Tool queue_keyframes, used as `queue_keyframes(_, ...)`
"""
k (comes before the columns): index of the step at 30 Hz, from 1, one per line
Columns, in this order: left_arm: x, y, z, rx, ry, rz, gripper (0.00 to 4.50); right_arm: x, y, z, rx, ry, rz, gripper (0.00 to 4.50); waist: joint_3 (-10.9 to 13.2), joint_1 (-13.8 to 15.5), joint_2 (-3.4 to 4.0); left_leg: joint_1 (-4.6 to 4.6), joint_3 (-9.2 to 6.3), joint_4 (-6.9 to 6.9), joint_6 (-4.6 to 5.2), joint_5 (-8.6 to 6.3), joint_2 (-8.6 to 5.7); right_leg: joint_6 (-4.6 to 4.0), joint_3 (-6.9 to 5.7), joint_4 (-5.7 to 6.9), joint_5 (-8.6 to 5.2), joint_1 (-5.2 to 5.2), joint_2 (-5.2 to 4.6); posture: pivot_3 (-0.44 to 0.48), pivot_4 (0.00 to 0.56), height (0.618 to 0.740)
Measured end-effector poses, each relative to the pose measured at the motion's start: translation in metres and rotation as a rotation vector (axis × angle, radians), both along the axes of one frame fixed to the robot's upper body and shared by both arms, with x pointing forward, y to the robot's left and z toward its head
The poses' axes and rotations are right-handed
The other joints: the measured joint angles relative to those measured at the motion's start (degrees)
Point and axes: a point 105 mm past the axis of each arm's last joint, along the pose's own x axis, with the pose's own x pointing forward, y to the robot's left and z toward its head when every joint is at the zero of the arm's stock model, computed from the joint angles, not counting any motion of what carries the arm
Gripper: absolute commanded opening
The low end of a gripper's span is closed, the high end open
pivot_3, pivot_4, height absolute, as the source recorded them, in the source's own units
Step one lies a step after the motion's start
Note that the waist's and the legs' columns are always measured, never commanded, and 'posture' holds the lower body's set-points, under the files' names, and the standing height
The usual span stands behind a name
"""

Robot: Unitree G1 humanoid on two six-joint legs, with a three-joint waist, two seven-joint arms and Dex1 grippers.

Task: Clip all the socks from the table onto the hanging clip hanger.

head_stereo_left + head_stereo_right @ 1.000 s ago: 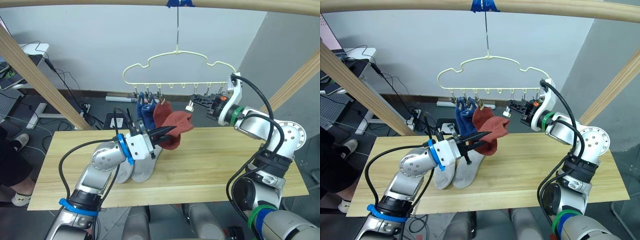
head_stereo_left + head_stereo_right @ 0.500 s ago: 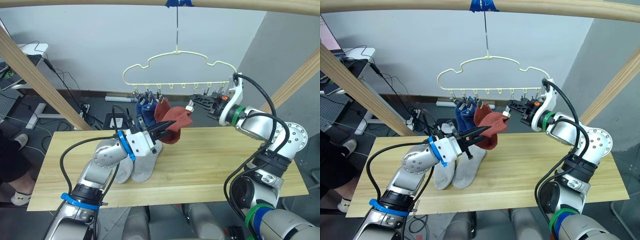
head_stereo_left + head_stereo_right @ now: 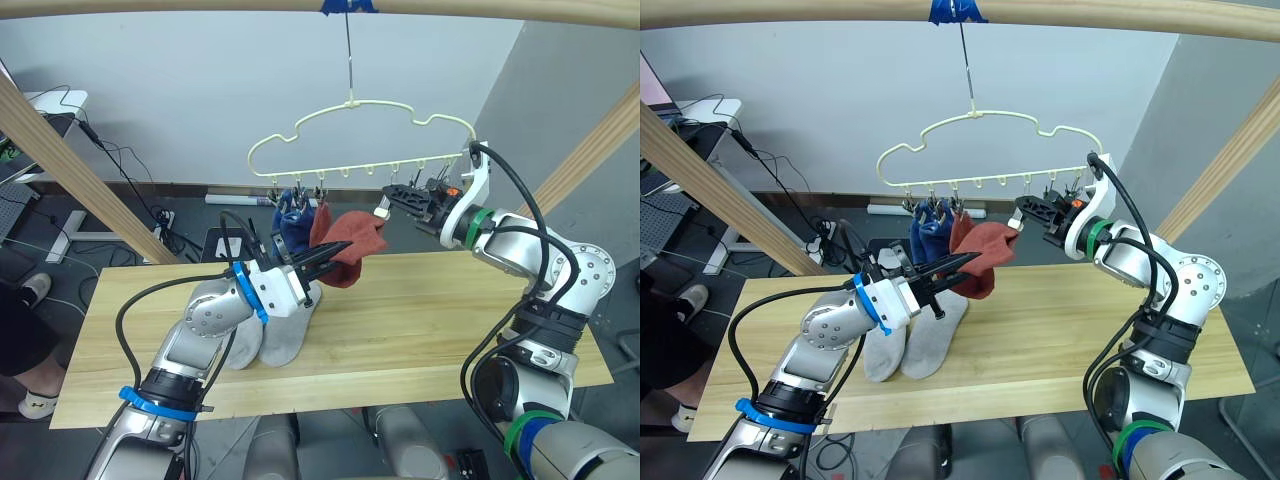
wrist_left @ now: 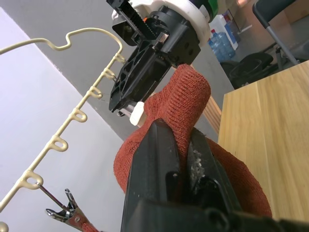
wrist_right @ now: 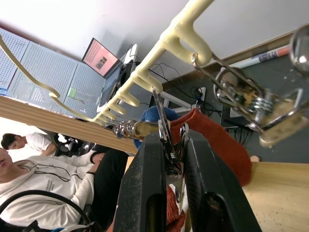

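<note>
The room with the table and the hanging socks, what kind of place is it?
Probably a lab or workshop, not a home: the clip hanger hangs from a bare wooden pole, cables trail across the floor, and a laptop sits by a pegboard wall.

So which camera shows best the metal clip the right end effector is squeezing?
The right wrist view: the clip sits between the right end effector's fingers, close up. In the eye views it is a speck at the fingertips; the left wrist view shows that end effector's underside, with just the clip's tip sticking out.

Round wooden pole (image 3: 300,6) overhead with blue tape (image 3: 348,6), slanted pole (image 3: 75,165) left, floor cables (image 3: 135,170)
</note>
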Motion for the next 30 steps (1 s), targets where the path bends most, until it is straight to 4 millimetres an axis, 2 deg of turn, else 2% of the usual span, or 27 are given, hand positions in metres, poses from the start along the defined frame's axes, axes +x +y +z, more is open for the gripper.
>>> queue_keyframes(30, 0.0019, 0.0003, 0.0077, -0.045, -0.030, 0.018, 0.04, -0.0073, 0.0085, -0.0009, 0.009, 0.042, 0.038, 0.17, 0.00, 0.03, 0.00, -0.01, 0.01, 0.01, 0.00, 0.00, 0.00, 0.00, 0.01, 0.00, 0.00, 0.00, 0.00, -0.124, 0.233, 0.740)
